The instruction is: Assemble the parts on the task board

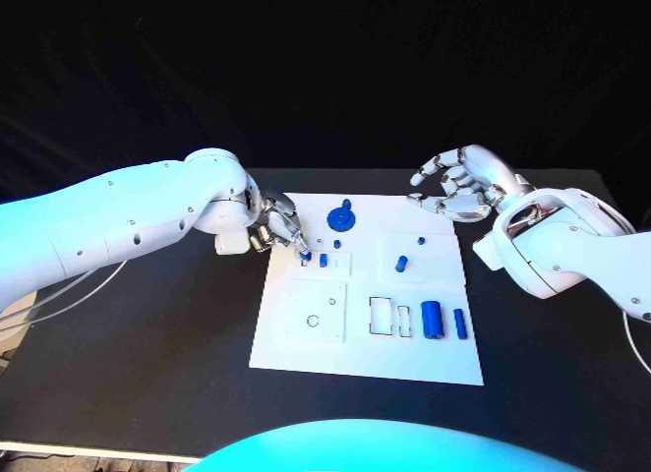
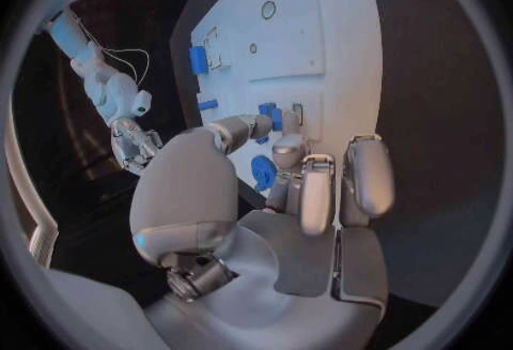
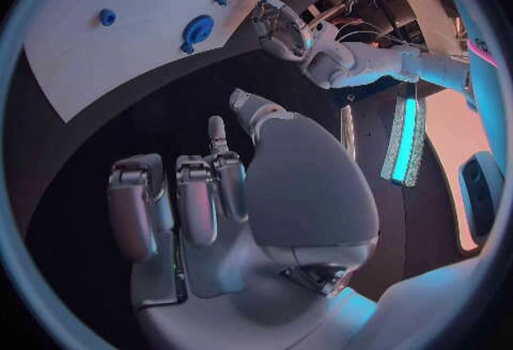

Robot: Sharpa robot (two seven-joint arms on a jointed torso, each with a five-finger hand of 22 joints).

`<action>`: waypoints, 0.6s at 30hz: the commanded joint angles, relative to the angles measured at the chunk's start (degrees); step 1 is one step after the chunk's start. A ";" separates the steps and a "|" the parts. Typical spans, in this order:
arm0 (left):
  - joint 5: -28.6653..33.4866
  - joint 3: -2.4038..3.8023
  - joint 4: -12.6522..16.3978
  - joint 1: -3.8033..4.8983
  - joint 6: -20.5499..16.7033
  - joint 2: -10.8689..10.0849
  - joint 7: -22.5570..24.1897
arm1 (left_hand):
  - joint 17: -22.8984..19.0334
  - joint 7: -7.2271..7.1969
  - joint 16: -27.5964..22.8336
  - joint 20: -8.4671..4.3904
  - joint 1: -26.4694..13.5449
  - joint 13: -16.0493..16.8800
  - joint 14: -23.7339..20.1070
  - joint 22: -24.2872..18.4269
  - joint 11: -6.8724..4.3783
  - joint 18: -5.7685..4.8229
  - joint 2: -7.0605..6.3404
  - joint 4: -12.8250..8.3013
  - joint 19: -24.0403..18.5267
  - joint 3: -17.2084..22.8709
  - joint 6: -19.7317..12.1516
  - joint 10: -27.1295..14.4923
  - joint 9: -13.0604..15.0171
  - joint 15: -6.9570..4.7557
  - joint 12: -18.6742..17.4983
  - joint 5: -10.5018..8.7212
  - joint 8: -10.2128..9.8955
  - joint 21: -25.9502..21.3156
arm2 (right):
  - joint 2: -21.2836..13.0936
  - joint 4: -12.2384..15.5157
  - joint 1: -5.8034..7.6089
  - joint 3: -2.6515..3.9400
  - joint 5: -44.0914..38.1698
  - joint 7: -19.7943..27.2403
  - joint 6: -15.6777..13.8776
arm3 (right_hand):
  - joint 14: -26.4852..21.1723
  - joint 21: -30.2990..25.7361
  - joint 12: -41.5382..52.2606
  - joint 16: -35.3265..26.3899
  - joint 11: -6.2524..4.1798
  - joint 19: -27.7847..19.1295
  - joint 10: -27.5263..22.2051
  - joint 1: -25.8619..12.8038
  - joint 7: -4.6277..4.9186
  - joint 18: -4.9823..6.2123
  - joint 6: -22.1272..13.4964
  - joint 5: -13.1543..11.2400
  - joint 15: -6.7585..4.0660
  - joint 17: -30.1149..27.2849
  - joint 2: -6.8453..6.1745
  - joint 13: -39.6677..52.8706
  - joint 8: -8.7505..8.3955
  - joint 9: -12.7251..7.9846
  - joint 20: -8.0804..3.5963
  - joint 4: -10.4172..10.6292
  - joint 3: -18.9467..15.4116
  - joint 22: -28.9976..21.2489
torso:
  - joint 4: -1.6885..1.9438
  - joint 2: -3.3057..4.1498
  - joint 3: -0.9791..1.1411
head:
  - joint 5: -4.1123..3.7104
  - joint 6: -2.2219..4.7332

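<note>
The white task board [image 1: 357, 344] lies mid-table. My left hand [image 1: 280, 228] reaches over its far left part and pinches a small blue peg [image 1: 306, 255] between thumb and finger, just above the board; the left wrist view shows that peg [image 2: 268, 113] at the fingertips. Beside it stand another small peg [image 1: 323, 260] and a blue gear-like disc [image 1: 341, 216]. Further blue parts: a peg [image 1: 401, 263], a thick cylinder [image 1: 432, 319] and a thinner one [image 1: 460, 324]. My right hand [image 1: 460, 187] hovers off the board's far right corner, fingers loosely bent and apart, holding nothing.
Rectangular slots [image 1: 383, 315] and a round hole [image 1: 313, 321] mark the board's near half. Black table [image 1: 155, 344] surrounds the board on all sides. In the right wrist view the disc [image 3: 197, 29] lies near the board's edge [image 3: 128, 68].
</note>
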 commanded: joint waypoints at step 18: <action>-6.23 -0.76 3.66 -0.53 -7.82 -1.30 -2.27 | 15.06 -2.15 0.38 -0.52 -2.81 3.12 5.95 0.32 -0.57 -0.85 0.16 -12.70 0.45 12.24 3.07 2.07 0.10 -1.02 1.56 3.83 1.24 0.45 | -0.13 -0.20 -0.10 0.01 -0.28 0.34 0.48 | 5.83 0.25 0.19 0.05 0.52 6.00 1.65 1.09 0.14 -0.39 -0.53 0.62 0.36 14.46 -0.06 10.40 0.36 0.09 0.28 0.17 0.08 15.06 | -0.06 -0.03 0.06 | 0.77 -0.11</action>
